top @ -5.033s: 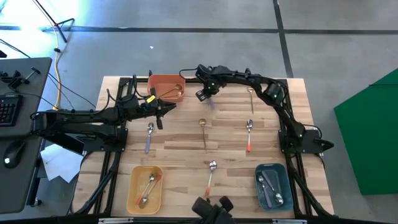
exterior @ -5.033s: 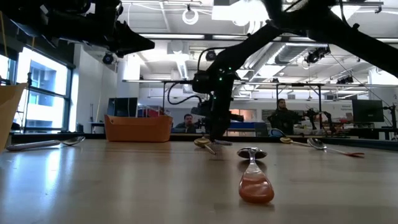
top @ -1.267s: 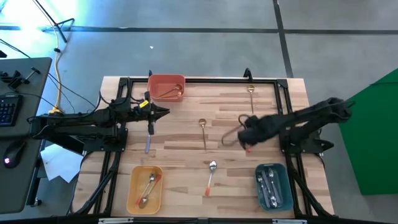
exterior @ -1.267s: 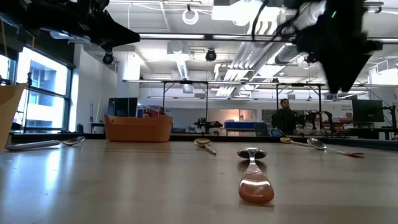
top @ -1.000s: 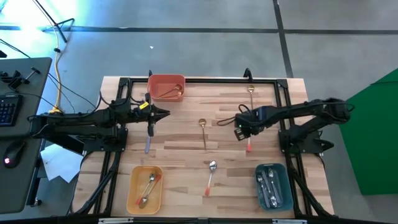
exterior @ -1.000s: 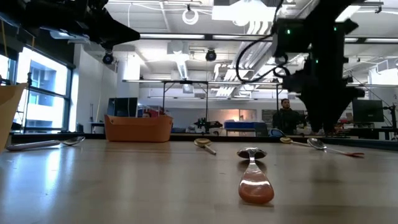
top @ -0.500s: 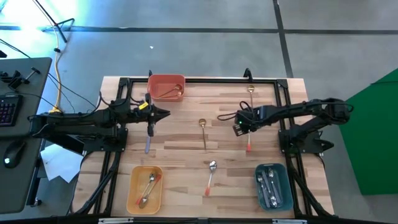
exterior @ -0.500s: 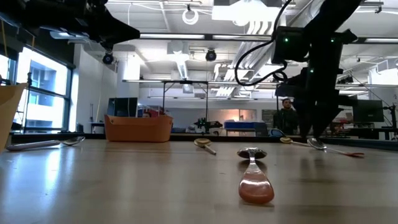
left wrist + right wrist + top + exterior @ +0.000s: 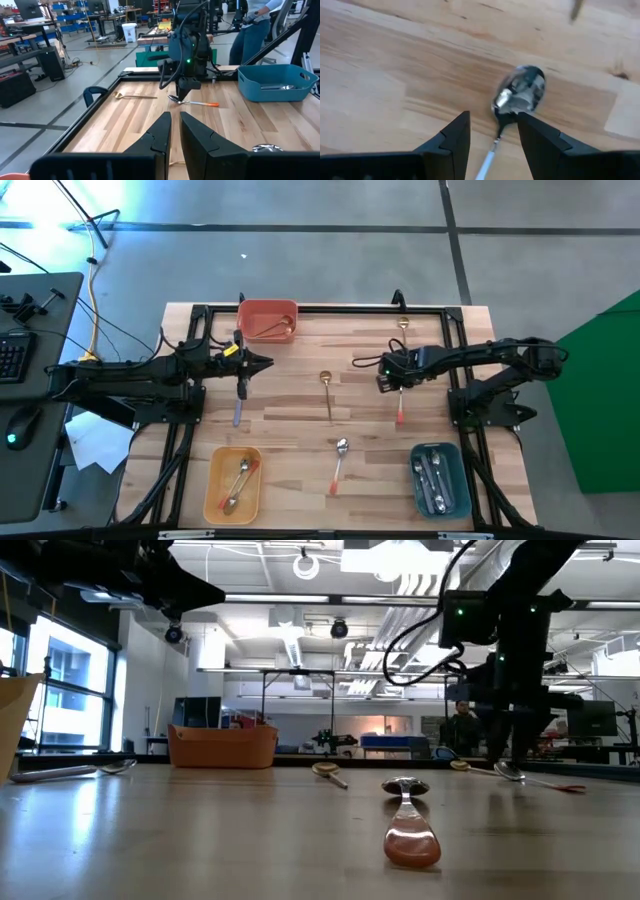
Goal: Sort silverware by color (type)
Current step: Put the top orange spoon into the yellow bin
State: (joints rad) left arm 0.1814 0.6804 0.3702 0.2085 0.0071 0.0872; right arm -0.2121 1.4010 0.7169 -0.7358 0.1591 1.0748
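Observation:
An orange-handled spoon lies flat on the table right of centre; its bowl points to the far edge. My right gripper is low over it, open, one finger on each side of the spoon's neck; I see no touch. My left gripper hovers near a purple-handled spoon on the left, fingers a narrow gap apart. Loose on the table are two gold spoons and another orange-handled spoon.
A red bin at the far edge holds gold spoons. At the near edge, a yellow bin holds orange-handled spoons and a teal bin holds silver ones. A black frame rims the table. People show in the room behind.
My right gripper has moved to the right and toward the near edge, and is now over the bowl end of the orange-handled spoon. The spoon has stayed where it was.

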